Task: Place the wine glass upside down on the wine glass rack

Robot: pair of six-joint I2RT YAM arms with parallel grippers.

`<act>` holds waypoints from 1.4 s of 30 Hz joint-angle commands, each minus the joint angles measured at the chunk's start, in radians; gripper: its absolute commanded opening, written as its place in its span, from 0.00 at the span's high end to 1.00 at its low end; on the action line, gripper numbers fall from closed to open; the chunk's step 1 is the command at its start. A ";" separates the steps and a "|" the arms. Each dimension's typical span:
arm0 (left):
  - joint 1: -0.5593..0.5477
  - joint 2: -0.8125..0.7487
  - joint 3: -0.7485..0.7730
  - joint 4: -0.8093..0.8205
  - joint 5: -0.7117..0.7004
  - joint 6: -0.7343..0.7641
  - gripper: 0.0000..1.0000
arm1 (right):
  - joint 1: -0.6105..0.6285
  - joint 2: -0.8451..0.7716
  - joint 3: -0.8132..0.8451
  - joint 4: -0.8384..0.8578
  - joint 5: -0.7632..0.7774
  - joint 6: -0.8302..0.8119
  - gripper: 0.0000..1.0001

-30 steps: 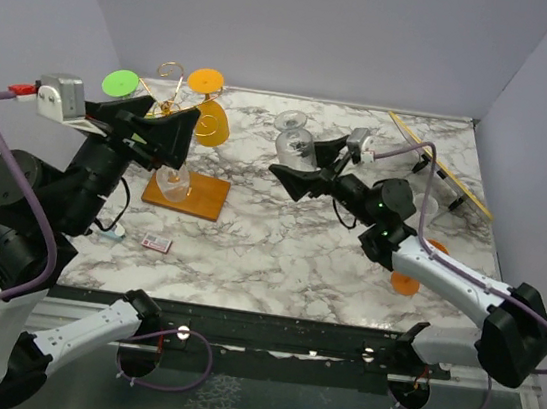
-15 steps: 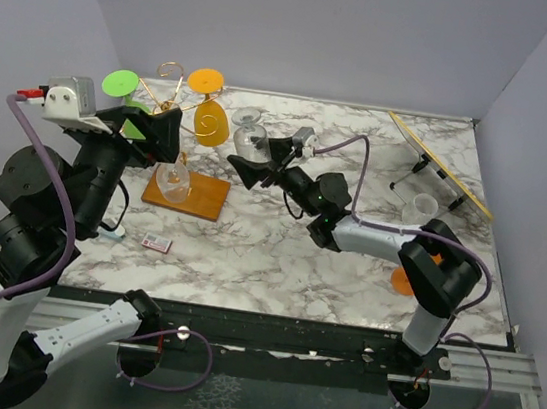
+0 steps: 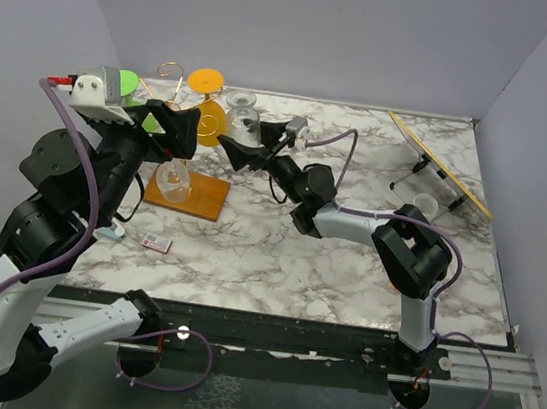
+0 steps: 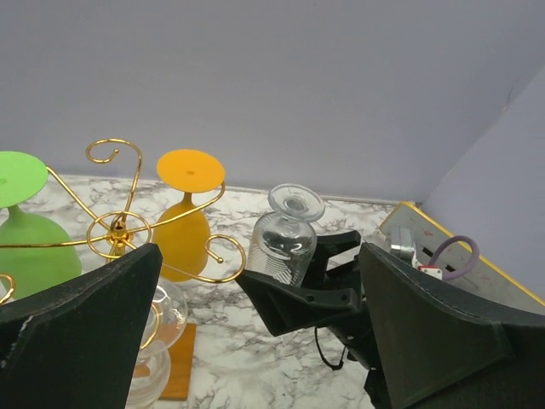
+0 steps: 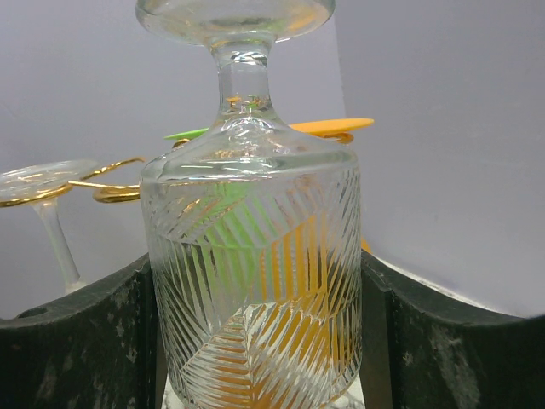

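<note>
The wine glass [image 3: 242, 120] is clear and ribbed. My right gripper [image 3: 242, 146] is shut on its bowl and holds it upside down, foot up, just right of the wine glass rack [image 3: 171, 100]. The glass fills the right wrist view [image 5: 255, 281], between that gripper's [image 5: 255, 341] fingers. The gold wire rack stands on a wooden base [image 3: 206, 196] and carries an orange glass [image 3: 209, 120], a green glass [image 3: 128, 85] and a clear glass [image 3: 170, 183]. In the left wrist view the held glass [image 4: 285, 239] is close to a free curled arm [image 4: 213, 256]. My left gripper [image 3: 167, 135] is open and empty, raised beside the rack.
A yellow-edged board on a stand [image 3: 440, 166] leans at the back right, with a clear cup [image 3: 420, 206] in front of it. A small red and white card [image 3: 155, 242] lies near the left front edge. Grey walls close in the back and sides.
My right arm has swung left with the glass, from mid-table to beside the rack. My left arm has shifted slightly down, and has stayed open.
</note>
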 commanded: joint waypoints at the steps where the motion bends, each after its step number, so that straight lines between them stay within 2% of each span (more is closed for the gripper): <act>1: -0.002 0.023 0.041 -0.016 0.038 -0.009 0.01 | 0.008 0.051 0.062 0.072 -0.024 0.009 0.99; 24: -0.002 0.049 0.026 -0.016 0.057 -0.009 0.01 | 0.018 0.195 0.278 -0.100 -0.190 0.030 0.99; 42: -0.002 0.046 0.016 -0.016 0.056 -0.014 0.01 | 0.020 0.213 0.335 -0.170 -0.360 0.084 0.99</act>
